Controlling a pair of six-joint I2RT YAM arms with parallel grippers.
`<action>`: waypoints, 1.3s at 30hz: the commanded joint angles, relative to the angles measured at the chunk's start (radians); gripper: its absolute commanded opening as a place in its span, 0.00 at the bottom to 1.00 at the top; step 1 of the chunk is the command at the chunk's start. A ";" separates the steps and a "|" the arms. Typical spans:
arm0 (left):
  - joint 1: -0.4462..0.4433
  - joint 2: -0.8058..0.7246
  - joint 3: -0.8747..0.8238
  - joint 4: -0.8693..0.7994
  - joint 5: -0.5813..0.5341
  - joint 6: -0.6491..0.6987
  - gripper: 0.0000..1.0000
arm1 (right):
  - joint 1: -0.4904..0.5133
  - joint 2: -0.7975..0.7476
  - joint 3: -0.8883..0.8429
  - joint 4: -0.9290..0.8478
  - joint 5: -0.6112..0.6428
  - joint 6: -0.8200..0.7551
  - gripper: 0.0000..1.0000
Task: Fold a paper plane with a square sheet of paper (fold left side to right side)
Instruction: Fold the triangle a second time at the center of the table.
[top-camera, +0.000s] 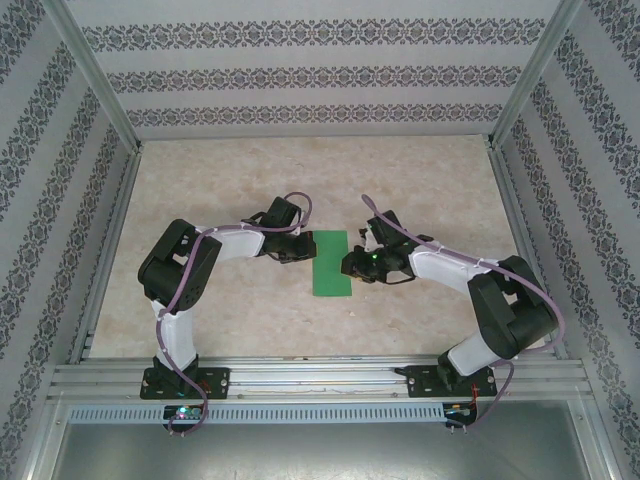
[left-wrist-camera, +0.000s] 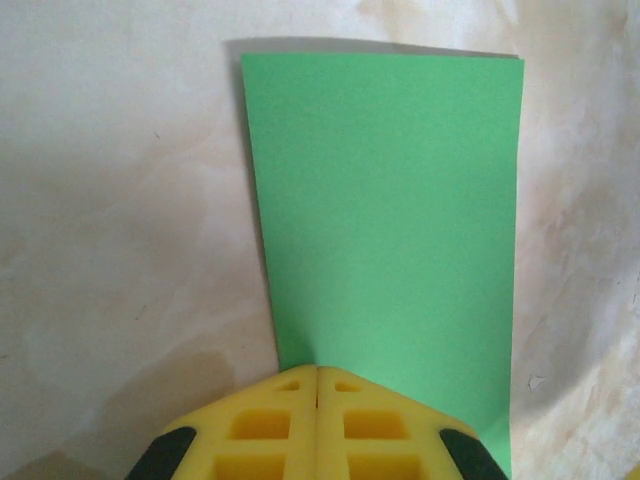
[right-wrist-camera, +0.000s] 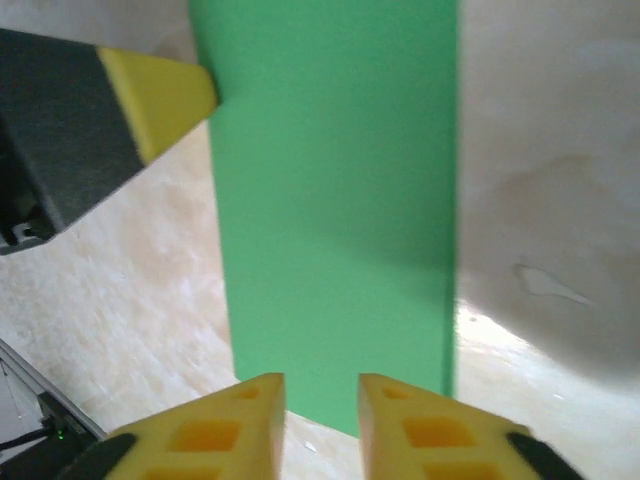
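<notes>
The square sheet of paper (top-camera: 333, 264) lies flat mid-table as a narrow bright green rectangle, not a paper plane. My left gripper (top-camera: 301, 250) is at its left edge. In the left wrist view the yellow fingers are pressed together, and the gripper (left-wrist-camera: 317, 369) has its tips over the near edge of the paper (left-wrist-camera: 385, 200). My right gripper (top-camera: 351, 266) is at the paper's right edge. In the right wrist view the gripper (right-wrist-camera: 322, 388) is open with a gap and nothing in it, its tips over the paper's edge. The left fingertip (right-wrist-camera: 160, 92) shows at the paper's left edge.
The beige marbled tabletop (top-camera: 420, 190) is bare around the paper. Metal frame rails (top-camera: 320, 375) run along the near edge, and patterned walls (top-camera: 310, 80) close in the back and sides.
</notes>
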 joint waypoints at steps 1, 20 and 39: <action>-0.014 0.030 -0.003 -0.102 -0.055 0.003 0.00 | -0.019 -0.016 -0.042 -0.036 -0.074 -0.027 0.33; -0.016 0.038 0.003 -0.106 -0.053 -0.002 0.00 | -0.003 0.067 -0.063 0.017 -0.115 -0.006 0.40; -0.016 0.040 0.009 -0.108 -0.048 0.001 0.00 | -0.015 0.095 -0.032 0.108 -0.142 0.005 0.40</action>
